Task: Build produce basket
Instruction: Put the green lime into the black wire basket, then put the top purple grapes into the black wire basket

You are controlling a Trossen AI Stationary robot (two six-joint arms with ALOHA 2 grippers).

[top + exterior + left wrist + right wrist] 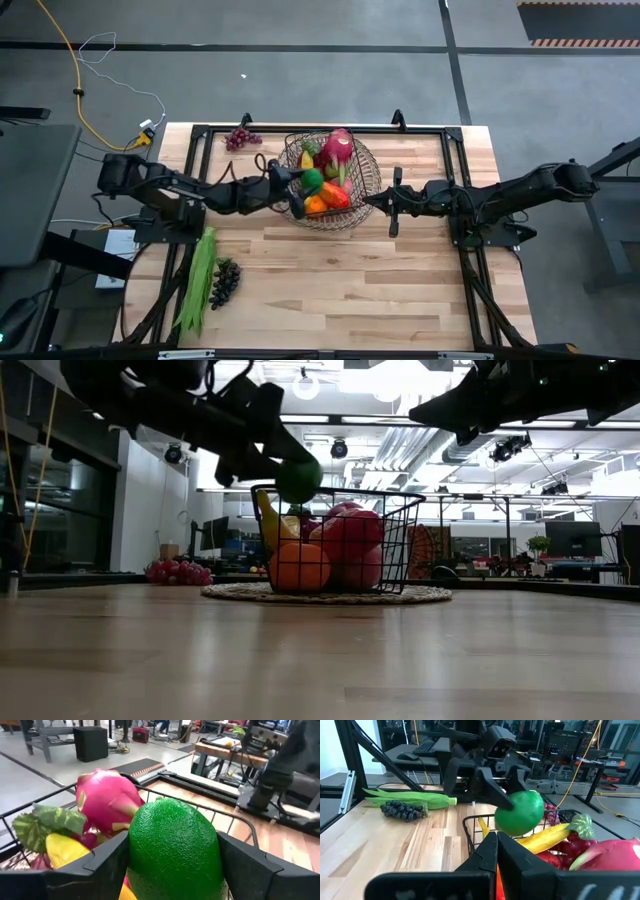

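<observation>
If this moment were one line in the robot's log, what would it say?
left end effector: holding green fruit over basket | right end effector: shut, empty, beside basket | still on table: grapes, long green beans

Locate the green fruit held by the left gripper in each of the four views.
High view: green fruit at the basket's left rim.
Low view: upper centre-left, above the basket rim.
Left wrist view: fills the centre, between the left gripper's fingers.
Right wrist view: centre, over the basket.
Shared landmark: the pink dragon fruit.
</observation>
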